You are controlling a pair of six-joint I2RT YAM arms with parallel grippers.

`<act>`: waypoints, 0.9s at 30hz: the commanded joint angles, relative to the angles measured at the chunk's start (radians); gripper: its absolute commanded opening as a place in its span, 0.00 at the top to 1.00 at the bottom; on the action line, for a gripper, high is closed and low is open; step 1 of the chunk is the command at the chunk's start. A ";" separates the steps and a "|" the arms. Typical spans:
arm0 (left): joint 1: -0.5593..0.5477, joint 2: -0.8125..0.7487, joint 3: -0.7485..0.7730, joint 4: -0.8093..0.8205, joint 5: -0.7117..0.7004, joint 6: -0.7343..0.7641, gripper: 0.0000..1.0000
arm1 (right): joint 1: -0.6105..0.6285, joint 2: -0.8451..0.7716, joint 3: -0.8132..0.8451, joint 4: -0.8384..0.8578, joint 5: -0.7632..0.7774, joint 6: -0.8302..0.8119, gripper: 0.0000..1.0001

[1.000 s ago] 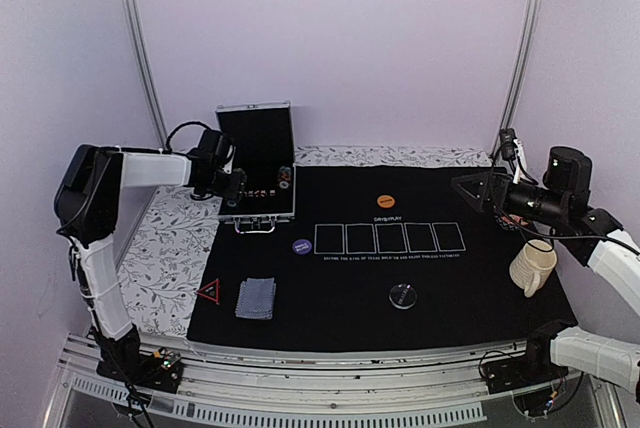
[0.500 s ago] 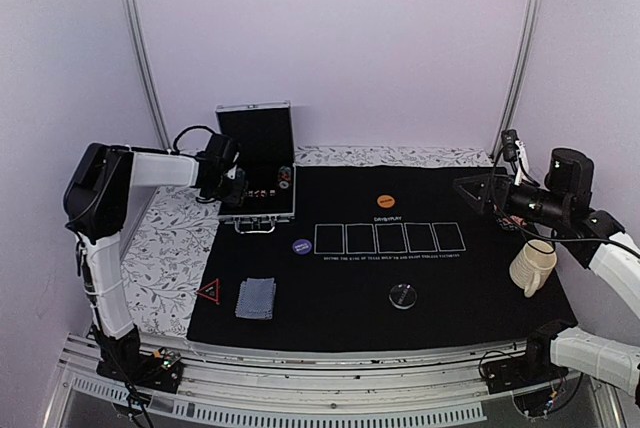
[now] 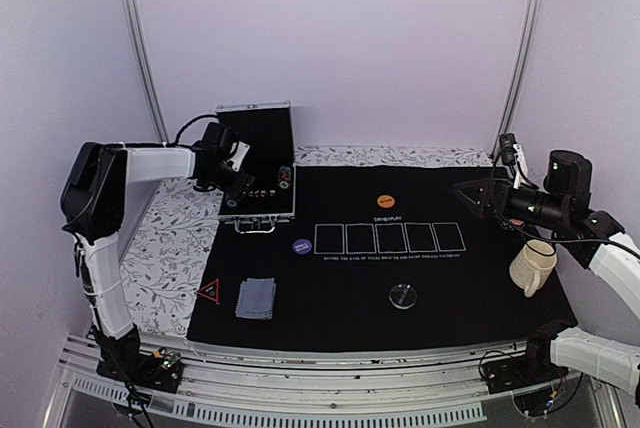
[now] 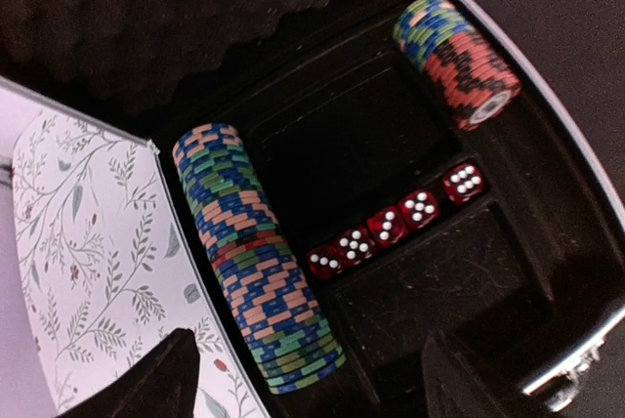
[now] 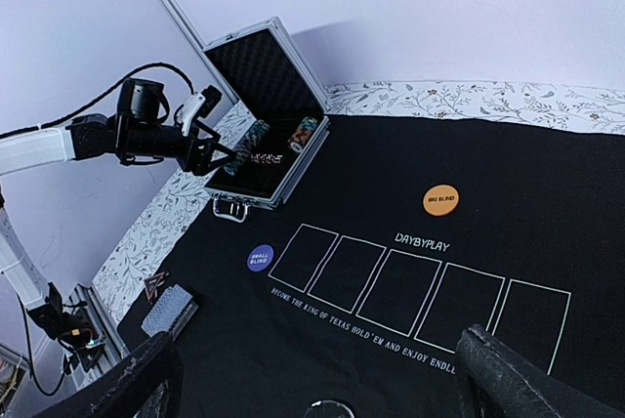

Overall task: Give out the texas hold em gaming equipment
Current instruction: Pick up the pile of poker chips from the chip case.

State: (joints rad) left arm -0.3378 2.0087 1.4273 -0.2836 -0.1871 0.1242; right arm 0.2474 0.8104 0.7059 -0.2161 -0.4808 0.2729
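**Lilac-walled cell: poker mat and open chip case**

A black mat [image 3: 480, 293] printed with five white rectangles covers most of a floral tablecloth [image 3: 170, 243], leaving a bare strip along the left and far edges.

An aluminium case [image 3: 258, 210] stands open at the mat's far-left corner, its lid upright against the wall. It holds a long chip row [image 4: 256, 262] on its left side, a short chip row [image 4: 457, 52] on its right, and five red dice [image 4: 395, 223] between them.

The left gripper [image 4: 312, 394] hovers over the case, jaws apart and empty. The right gripper [image 3: 472, 194], jaws spread wide, hangs above the mat's right end, near a cream mug [image 3: 533, 268].

- **On the mat:**
  - orange Big Blind disc [image 3: 386, 202]
  - purple Small Blind disc [image 3: 302, 246]
  - clear disc [image 3: 403, 296]
  - card deck [image 3: 256, 299]
- **At the mat's left edge:** red triangle marker [image 3: 209, 292], just beside the card deck.

The mat's centre lies open.
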 commanded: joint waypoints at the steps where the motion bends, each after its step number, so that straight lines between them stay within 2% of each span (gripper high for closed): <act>1: 0.031 -0.076 -0.010 -0.020 0.245 0.269 0.17 | -0.004 -0.014 0.019 -0.010 0.001 -0.015 0.01; 4: 0.047 -0.077 -0.025 0.001 0.310 0.443 0.14 | -0.004 -0.009 0.026 -0.009 -0.003 -0.022 0.01; 8: 0.123 -0.105 -0.038 0.032 0.533 0.586 0.14 | -0.004 -0.008 0.036 -0.012 -0.014 -0.021 0.01; 12: 0.194 -0.142 -0.089 0.076 0.756 0.688 0.15 | -0.003 -0.025 0.031 -0.022 -0.020 -0.023 0.01; 15: 0.228 -0.141 -0.098 0.121 0.861 0.741 0.19 | -0.004 -0.046 0.010 -0.019 -0.012 -0.023 0.01; 18: 0.234 -0.129 -0.085 0.104 0.838 0.807 0.19 | -0.004 -0.056 0.007 -0.029 -0.015 -0.020 0.01; 24: 0.250 -0.074 -0.028 -0.077 0.804 0.943 0.20 | -0.003 -0.089 0.003 -0.058 -0.007 -0.027 0.01; 27: 0.254 -0.071 -0.045 -0.086 0.803 0.973 0.21 | -0.005 -0.096 -0.006 -0.061 0.007 -0.029 0.01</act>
State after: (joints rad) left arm -0.0948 1.9141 1.3762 -0.2905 0.5957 1.0023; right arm 0.2474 0.7338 0.7132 -0.2588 -0.4850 0.2577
